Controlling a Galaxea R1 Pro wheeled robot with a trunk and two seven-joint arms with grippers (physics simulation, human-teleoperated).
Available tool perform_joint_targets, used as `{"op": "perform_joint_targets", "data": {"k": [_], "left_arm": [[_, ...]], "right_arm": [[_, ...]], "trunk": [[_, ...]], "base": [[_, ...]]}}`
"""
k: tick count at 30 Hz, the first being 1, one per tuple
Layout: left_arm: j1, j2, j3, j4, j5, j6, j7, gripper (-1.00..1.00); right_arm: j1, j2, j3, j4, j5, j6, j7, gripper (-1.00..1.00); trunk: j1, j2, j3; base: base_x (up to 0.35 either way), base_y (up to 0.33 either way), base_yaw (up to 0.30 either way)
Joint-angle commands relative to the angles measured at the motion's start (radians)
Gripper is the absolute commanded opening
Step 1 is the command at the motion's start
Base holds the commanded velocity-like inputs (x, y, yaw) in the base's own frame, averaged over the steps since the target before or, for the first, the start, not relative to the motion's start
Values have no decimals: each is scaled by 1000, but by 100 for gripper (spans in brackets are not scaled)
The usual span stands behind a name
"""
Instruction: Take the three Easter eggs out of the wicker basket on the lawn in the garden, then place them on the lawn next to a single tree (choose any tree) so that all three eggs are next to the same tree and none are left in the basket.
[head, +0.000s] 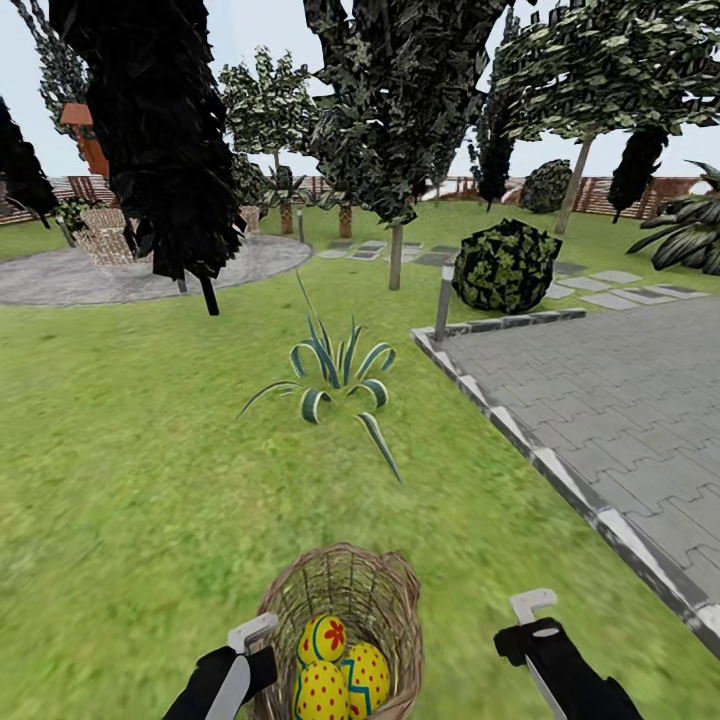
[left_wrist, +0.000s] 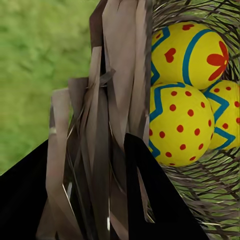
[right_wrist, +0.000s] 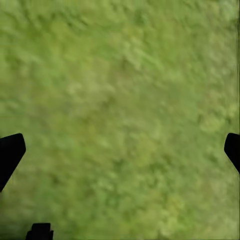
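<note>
The wicker basket (head: 345, 590) is held up off the lawn (head: 130, 470) right in front of me. All three Easter eggs lie inside: the red-flower egg (head: 322, 640) (left_wrist: 192, 52), the red-dotted egg (head: 322, 692) (left_wrist: 180, 125) and the blue-zigzag egg (head: 368, 676) (left_wrist: 226, 115). My left gripper (head: 248, 640) (left_wrist: 87, 142) is at the basket's left rim, its dark fingers (left_wrist: 155, 200) astride the wicker wall (left_wrist: 117, 75) and pressed on it. To the basket's right, my right gripper (head: 535, 612) (right_wrist: 120, 150) hangs open over bare grass. The nearest tree has a dark trunk, ahead on the left.
A spiky striped plant (head: 335, 375) grows between the basket and the trees. Grey paving (head: 610, 400) with a kerb lies to the right, a short post (head: 442, 305) at its corner. A round bush (head: 505, 265) and a black cypress (head: 165, 140) stand farther off.
</note>
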Motion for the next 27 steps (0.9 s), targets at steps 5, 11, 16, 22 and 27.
{"op": "perform_joint_targets", "data": {"k": [5, 11, 16, 22, 27], "left_arm": [[-1, -1, 2, -2, 19, 0, 6, -100], [-1, -1, 2, -2, 20, 0, 7, -100], [-1, -1, 2, -2, 20, 0, 6, -100], [-1, -1, 2, -2, 21, 0, 6, -100], [-1, -1, 2, -2, 21, 0, 6, -100]], "right_arm": [[0, -3, 10, 49, 6, -34, -5, 100], [0, -7, 9, 49, 6, -32, -8, 100], [0, -5, 9, 48, 6, -32, -51, 100], [0, -3, 11, 51, 7, -32, -58, 100], [0, -3, 11, 52, 7, -33, -58, 100]], "trunk": [[-19, 34, 15], [-42, 76, 33], [-61, 111, 49], [-84, 153, 68], [-103, 188, 84]], "base": [[0, 0, 7], [0, 0, 171], [0, 0, 298], [0, 0, 300], [0, 0, 300]]}}
